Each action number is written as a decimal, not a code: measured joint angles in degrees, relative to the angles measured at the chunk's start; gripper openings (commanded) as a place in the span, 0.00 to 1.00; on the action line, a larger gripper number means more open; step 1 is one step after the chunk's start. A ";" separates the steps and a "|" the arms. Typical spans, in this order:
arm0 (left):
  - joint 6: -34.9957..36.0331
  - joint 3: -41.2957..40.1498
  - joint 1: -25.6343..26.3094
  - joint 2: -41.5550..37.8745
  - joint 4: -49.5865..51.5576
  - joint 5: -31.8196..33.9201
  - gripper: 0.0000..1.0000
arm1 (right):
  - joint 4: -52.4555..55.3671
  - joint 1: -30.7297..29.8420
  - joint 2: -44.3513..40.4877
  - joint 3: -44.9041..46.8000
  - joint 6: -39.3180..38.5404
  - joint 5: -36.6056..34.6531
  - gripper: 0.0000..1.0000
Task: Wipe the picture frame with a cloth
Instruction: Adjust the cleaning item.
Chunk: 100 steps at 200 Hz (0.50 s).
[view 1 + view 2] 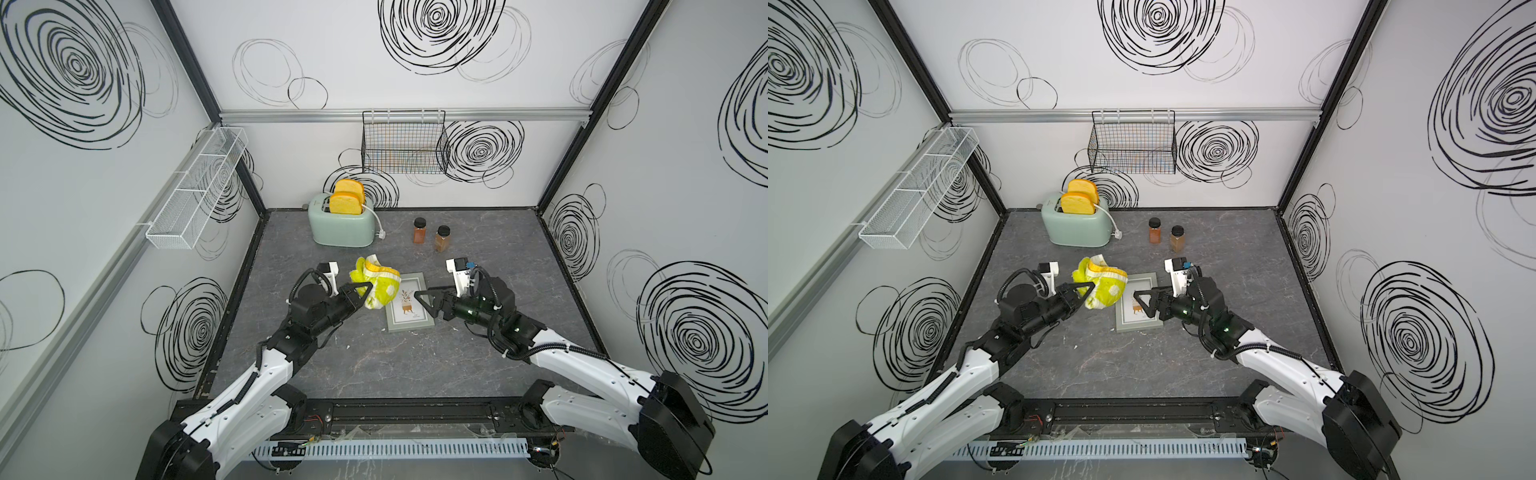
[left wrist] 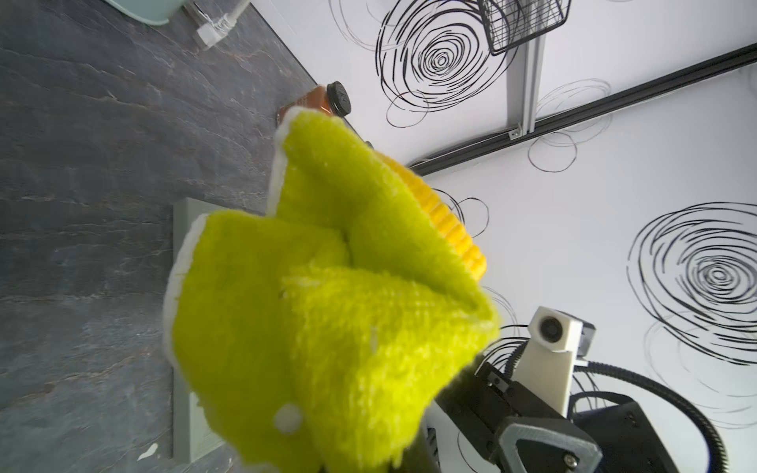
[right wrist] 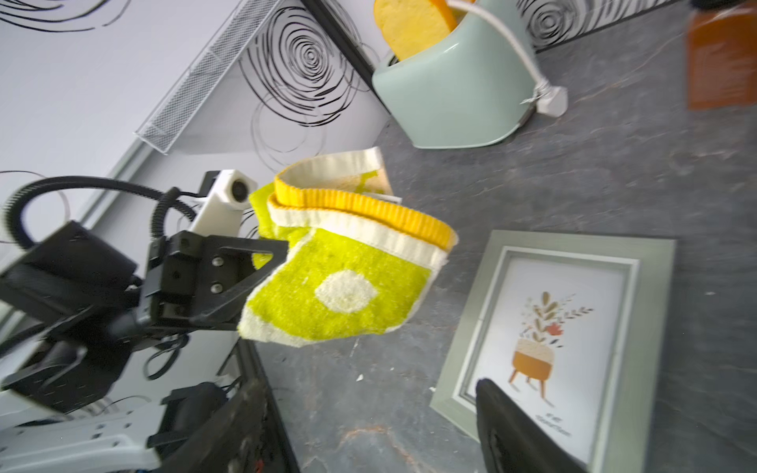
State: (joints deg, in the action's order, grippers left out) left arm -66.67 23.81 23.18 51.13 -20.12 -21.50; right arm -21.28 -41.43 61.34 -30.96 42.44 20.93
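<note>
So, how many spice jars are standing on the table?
2. One jar stands right of the toaster near the back wall; the other jar stands beside it, slightly nearer the arms. No others are visible.

The cloth point(image 3: 340, 295) is fuzzy terry; the picture frame point(image 3: 651, 262) matt, the toaster point(image 3: 450, 94) glossy, the bench point(image 1: 374, 365) stone-veined.

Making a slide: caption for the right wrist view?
Left gripper holds the bunched yellow-green cloth off the table beside the flat picture frame.
</note>
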 measured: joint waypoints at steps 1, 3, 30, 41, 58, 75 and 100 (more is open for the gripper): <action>-0.22 -0.07 -0.02 0.09 -0.31 -0.15 0.00 | -0.28 0.00 0.11 0.07 0.35 0.35 0.82; -0.68 -0.22 -0.11 0.33 -1.18 -0.66 0.00 | -0.55 0.00 0.22 0.11 0.66 0.76 0.82; -6.47 -0.66 -0.26 2.75 -10.54 -5.33 0.00 | -5.64 0.07 1.53 1.40 4.74 5.57 0.83; -8.48 -0.66 -0.26 3.02 -13.51 -6.67 0.00 | -7.28 0.09 2.25 1.49 5.88 6.84 0.82; -11.37 -0.66 0.00 3.45 -17.81 -8.31 0.00 | -9.42 0.13 3.28 1.49 6.97 7.69 0.82; -13.25 -0.68 0.92 3.93 -20.06 -9.27 0.00 | -10.99 0.22 3.98 1.46 7.58 7.89 0.82; -14.62 -1.07 3.85 4.00 -21.11 -9.49 0.00 | -11.72 0.35 5.22 -0.11 7.74 7.96 0.81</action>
State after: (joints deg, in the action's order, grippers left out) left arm -81.30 22.74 27.03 55.13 -41.23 -30.98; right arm -32.99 -41.08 66.57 -31.07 50.17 28.88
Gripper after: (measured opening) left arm 0.110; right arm 0.819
